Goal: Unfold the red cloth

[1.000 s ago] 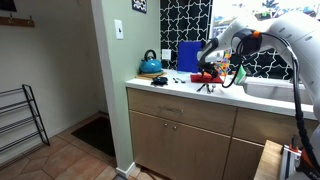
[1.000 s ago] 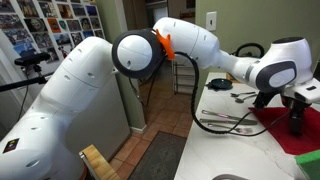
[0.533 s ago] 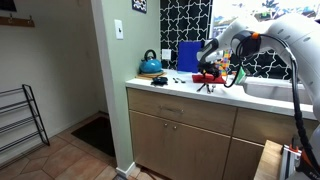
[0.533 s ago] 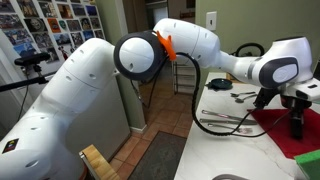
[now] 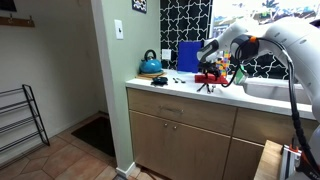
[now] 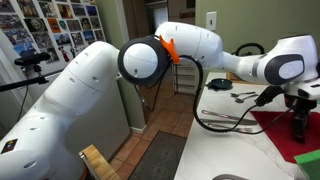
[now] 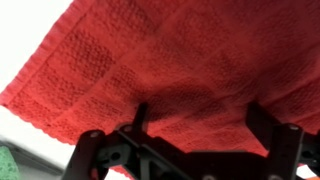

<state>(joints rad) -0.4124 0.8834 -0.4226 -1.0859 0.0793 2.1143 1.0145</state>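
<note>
The red cloth fills most of the wrist view, lying on the white counter with its hemmed edge running down the left side. It also shows in both exterior views. My gripper is open, with its two dark fingers wide apart directly over the cloth, close to its surface. Nothing is between the fingers. The gripper also shows in both exterior views, over the cloth. Whether the fingertips touch the cloth cannot be told.
A blue kettle and small tools sit on the counter near its end. A blue board leans at the back wall. A sink lies beyond the cloth. A green item lies by the cloth's corner.
The arm and gripper have shifted only slightly over the cloth. The cloth lies as before and the fingers stay open.
</note>
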